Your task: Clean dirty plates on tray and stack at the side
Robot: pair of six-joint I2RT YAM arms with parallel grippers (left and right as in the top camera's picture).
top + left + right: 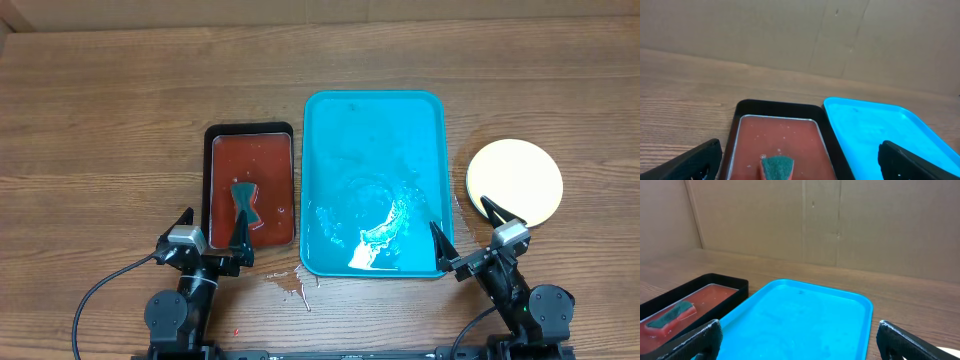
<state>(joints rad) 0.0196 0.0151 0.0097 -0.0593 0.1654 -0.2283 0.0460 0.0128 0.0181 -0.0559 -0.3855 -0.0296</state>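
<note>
**Though Spread Wide, Holding Nothing: Looks Like Job's End**

Poised at the near edge of the table (100,100), left gripper (212,232) and right gripper (467,228) alike, jaws well apart and nothing between them. Just ahead of the right gripper and a little to its inner side, the tray (370,130), wet and streaked with water, bare of any plate. Just beyond the right gripper's outer finger, off the tray and apart from its rim, the plates (514,182) in one pile on the wood. Top face pale and free of red smears; number in the pile not to be told from above. Straight ahead of the left gripper, a black tray (250,130) of red liquid with a sponge (243,198) lying in it. To the left gripper's inner side, close to the tray's nearest corner, a small spill (290,285) on the wood.

Judged from this: cleaning and stacking apparently done, as far as the top plate shows. Lower plates hidden, so their state unconfirmed. Little left to do, perhaps nothing.
</note>
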